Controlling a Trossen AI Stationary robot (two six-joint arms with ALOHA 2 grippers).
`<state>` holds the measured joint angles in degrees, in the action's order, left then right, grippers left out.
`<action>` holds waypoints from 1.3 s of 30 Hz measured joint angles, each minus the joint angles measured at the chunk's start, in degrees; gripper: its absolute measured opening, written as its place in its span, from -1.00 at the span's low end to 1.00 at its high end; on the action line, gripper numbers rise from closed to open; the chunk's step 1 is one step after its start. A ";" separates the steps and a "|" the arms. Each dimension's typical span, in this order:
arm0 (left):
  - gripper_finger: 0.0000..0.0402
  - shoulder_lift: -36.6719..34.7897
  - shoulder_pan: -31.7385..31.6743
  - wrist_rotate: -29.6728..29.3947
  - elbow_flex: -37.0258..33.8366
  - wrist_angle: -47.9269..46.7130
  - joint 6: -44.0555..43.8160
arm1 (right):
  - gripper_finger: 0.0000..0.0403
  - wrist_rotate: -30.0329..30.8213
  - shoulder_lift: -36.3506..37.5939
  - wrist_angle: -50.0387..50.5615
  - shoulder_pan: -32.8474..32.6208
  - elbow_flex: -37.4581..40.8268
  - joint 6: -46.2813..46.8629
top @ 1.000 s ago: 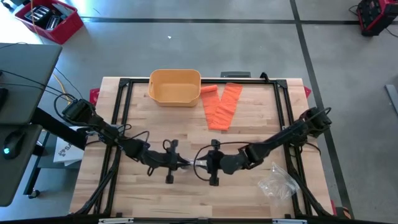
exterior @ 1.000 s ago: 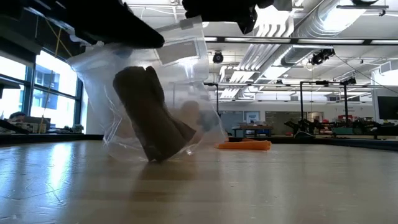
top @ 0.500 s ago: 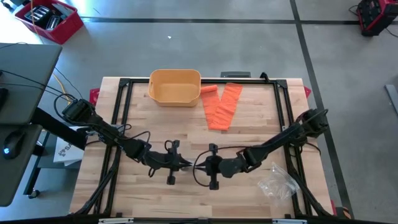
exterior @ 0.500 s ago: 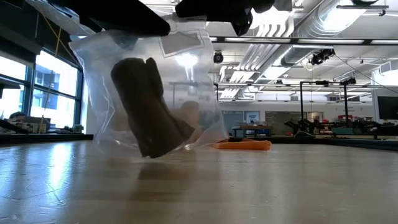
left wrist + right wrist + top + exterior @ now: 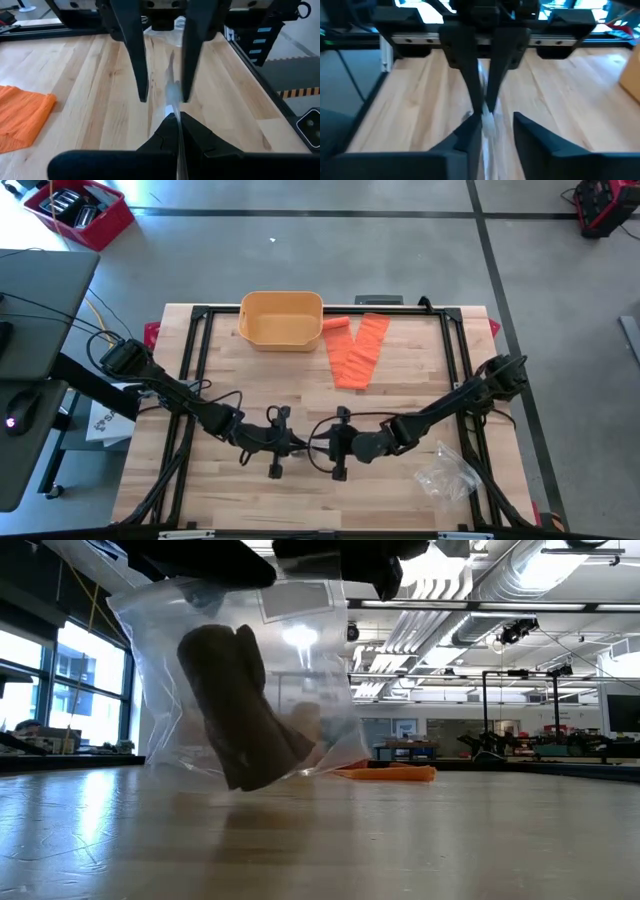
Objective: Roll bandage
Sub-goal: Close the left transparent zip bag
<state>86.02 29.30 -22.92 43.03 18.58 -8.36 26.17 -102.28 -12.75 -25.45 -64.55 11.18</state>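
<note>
A clear plastic bag [image 5: 240,680] with a brown bandage roll [image 5: 235,705] inside hangs between my two grippers near the table's front middle. My left gripper [image 5: 300,442] is shut on the bag's top edge. My right gripper [image 5: 495,122] faces it from the right. It is open, with one finger on each side of the same edge [image 5: 487,117]. Whether it touches the plastic I cannot tell. An orange bandage strip [image 5: 358,350] lies flat at the far side, folded over in a V. My left gripper pinches the bag's top edge [image 5: 173,102] between its two shut fingers. It comes from the table's left and slants slightly downward. The bag hangs below the fingers with the brown roll in its bottom, which is just off the table top.
A yellow-orange bin [image 5: 281,318] stands at the far edge, left of the orange strip. A second crumpled clear bag [image 5: 447,473] lies near the front right. A black frame [image 5: 200,330] runs along the table's sides. Bare wood lies between the grippers and the strip.
My left gripper has risen a little with the bag. The bag's lower end, which rested on the table a second ago, now hangs just above it. The bag hangs straighter than before.
</note>
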 joint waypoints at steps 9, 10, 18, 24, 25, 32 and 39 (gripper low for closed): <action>-1.00 0.00 0.17 0.35 0.02 -1.29 -0.44 | -0.23 -1.98 3.41 4.96 -1.07 0.00 1.37; -1.00 0.00 0.17 0.35 0.02 -1.26 -0.44 | -0.24 -1.74 3.37 6.19 -1.36 0.00 2.17; -1.00 -0.01 0.17 0.13 0.00 -1.10 -0.13 | -0.47 1.40 -1.46 1.20 -3.46 0.04 0.73; -1.00 -0.04 0.17 0.28 0.00 -1.33 -0.61 | -0.82 6.06 -1.55 0.87 -4.91 0.04 -1.62; -1.00 -0.04 0.17 0.30 0.00 -1.26 -0.61 | -0.87 6.18 -1.55 0.87 -4.98 0.04 -2.23; -0.97 -0.04 0.70 0.26 -0.02 -0.89 0.97 | -0.99 8.85 -1.53 0.89 -5.01 0.04 -2.20; -0.50 -0.04 0.52 0.08 -0.02 1.07 4.40 | -0.99 10.45 -1.51 1.77 -4.98 0.04 -0.68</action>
<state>85.97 29.83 -22.84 43.00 19.65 -3.96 36.62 -103.79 -10.98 -30.44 -64.51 10.50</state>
